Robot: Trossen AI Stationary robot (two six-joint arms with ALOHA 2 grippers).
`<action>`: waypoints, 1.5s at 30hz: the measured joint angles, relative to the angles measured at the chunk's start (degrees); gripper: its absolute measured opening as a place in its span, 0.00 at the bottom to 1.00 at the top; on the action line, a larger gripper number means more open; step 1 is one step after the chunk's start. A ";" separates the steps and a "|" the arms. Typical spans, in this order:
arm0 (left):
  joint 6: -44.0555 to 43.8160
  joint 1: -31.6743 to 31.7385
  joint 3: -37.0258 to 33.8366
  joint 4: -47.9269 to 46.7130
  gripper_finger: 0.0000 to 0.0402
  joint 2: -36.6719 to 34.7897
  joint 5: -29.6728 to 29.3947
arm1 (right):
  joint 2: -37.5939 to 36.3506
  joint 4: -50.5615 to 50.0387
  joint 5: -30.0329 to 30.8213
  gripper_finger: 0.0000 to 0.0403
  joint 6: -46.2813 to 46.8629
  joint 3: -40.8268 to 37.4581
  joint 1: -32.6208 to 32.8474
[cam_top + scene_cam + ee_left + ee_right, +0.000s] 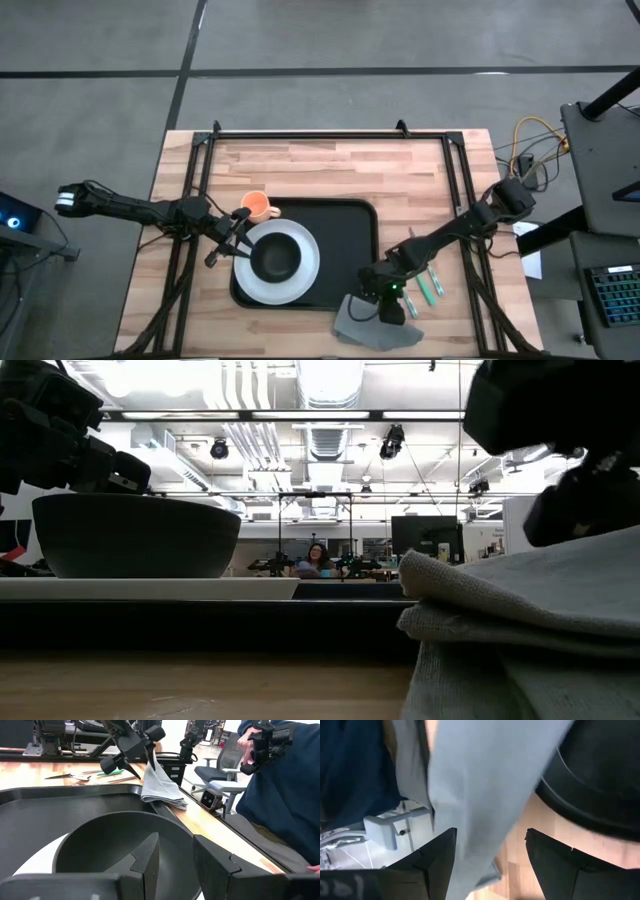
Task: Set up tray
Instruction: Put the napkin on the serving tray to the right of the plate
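Note:
The black tray (350, 225) lies in the middle of the table. A white plate (305, 262) rests on its left part, with a dark bowl (275, 260) standing on the plate. My left gripper (238, 243) is open at the bowl's left rim (100, 827), with nothing between its fingers. A grey napkin (365, 322) lies on the wood by the tray's near right corner, one part (157, 780) rising in a peak. My right gripper (378, 290) is part open, slanting down over it, a finger on either side of the cloth (480, 795). My right gripper's open fingers (432, 857) stand on either side of the napkin's raised part; whether they touch the cloth, I cannot tell.
An orange cup (257, 206) stands at the tray's far left corner. Green-handled cutlery (430, 287) lies on the wood right of the tray. A person in a dark blue sleeve (280, 795) stands beyond the table's near edge. The tray's right half is bare.

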 joint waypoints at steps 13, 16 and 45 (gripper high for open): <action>0.00 0.00 -0.04 -0.01 0.25 0.07 0.00 | 1.74 0.40 0.60 0.54 3.16 0.17 1.06; 0.00 0.00 -0.03 -0.03 0.25 0.07 0.00 | 1.74 0.40 0.12 0.48 3.52 0.17 1.06; 0.00 0.01 0.00 -0.64 0.25 0.07 0.00 | -4.00 4.06 13.70 0.02 -2.88 7.90 0.73</action>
